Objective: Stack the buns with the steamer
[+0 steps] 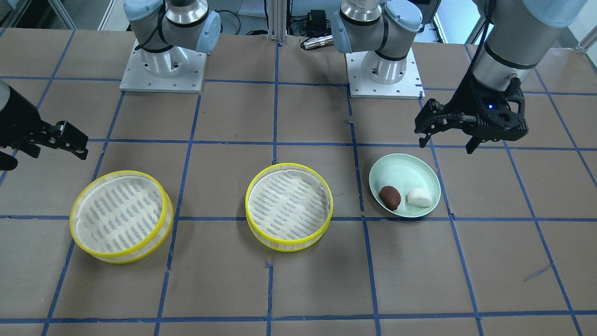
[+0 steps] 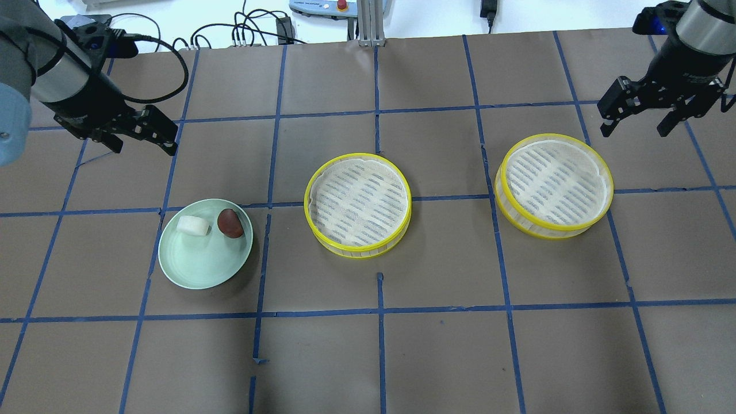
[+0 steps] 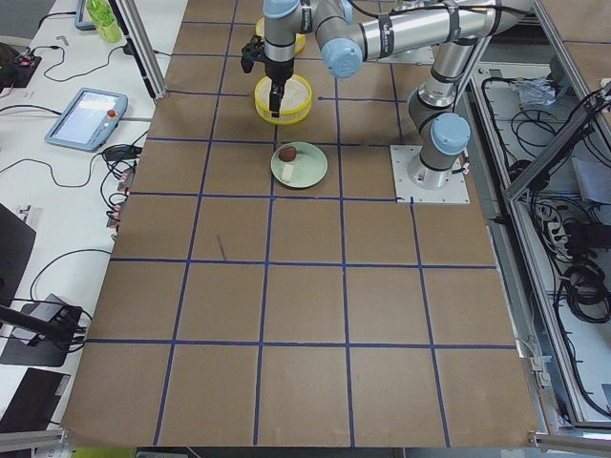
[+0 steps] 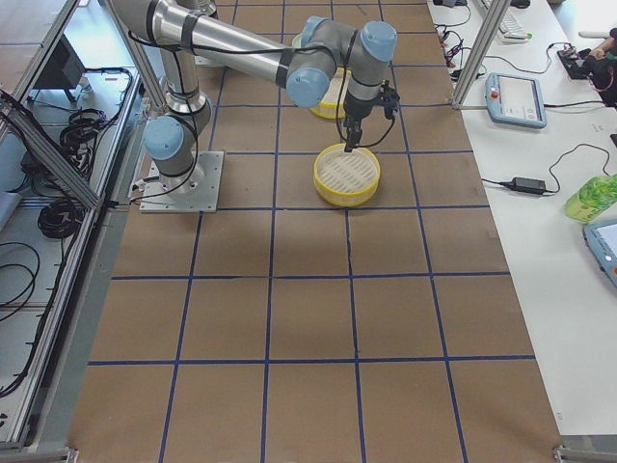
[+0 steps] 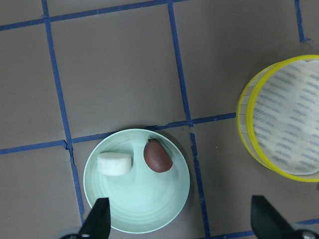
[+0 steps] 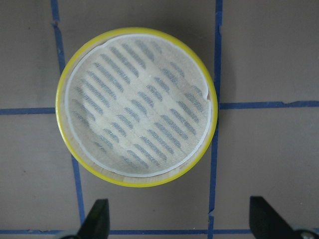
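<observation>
A white squarish bun and a dark reddish-brown oval bun lie side by side on a pale green plate at the table's left. Both also show in the left wrist view, the white bun and the brown bun. Two empty yellow-rimmed steamers stand apart, one in the middle and one on the right. My left gripper hangs open and empty above the table beyond the plate. My right gripper hangs open and empty beyond the right steamer.
The table is brown paper with a grid of blue tape. The two arm bases stand at the robot's edge. Cables and a control box lie beyond the far edge.
</observation>
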Controlling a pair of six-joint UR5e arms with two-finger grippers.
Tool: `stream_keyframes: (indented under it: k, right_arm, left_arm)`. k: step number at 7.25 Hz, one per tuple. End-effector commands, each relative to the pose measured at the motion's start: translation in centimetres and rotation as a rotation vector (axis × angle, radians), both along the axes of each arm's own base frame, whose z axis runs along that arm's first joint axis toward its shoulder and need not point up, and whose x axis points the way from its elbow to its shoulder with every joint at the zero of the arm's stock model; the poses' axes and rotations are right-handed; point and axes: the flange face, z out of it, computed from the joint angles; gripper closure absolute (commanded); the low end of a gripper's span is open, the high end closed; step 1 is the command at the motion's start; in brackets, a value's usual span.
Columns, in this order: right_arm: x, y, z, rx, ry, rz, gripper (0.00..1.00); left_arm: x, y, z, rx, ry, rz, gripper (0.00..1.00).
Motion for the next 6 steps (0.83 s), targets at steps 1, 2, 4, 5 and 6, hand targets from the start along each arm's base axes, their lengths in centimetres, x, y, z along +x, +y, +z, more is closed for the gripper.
stream_keyframes:
  k: [1, 2, 4, 5, 6]
  right_arm:
    - [-2.4, -3.1, -7.8, -0.033, 0.0, 0.028, 0.02]
    - [-2.5, -3.5, -11.8, -0.061, 0.008, 0.045, 0.02]
    - [-2.6, -3.4, -15.6, -0.077, 0.011, 0.079, 0.04]
    - [-3.3, -3.0, -16.2, -0.062, 0.014, 0.067, 0.09]
    - [-4.4, -2.4, -16.9, -0.047, 0.006, 0.064, 0.23]
  left_arm:
    - [2.8, -3.2, -6.8, 0.004, -0.011, -0.003, 0.0]
    - [3.4, -4.8, -10.9, 0.02, -0.012, -0.001, 0.02]
    - [3.6, -4.5, -18.6, 0.116, -0.016, 0.011, 0.02]
    - [3.3, -3.5, -20.8, 0.156, -0.005, 0.02, 0.02]
    - [3.1, -2.9, -21.9, 0.179, 0.0, 0.037, 0.02]
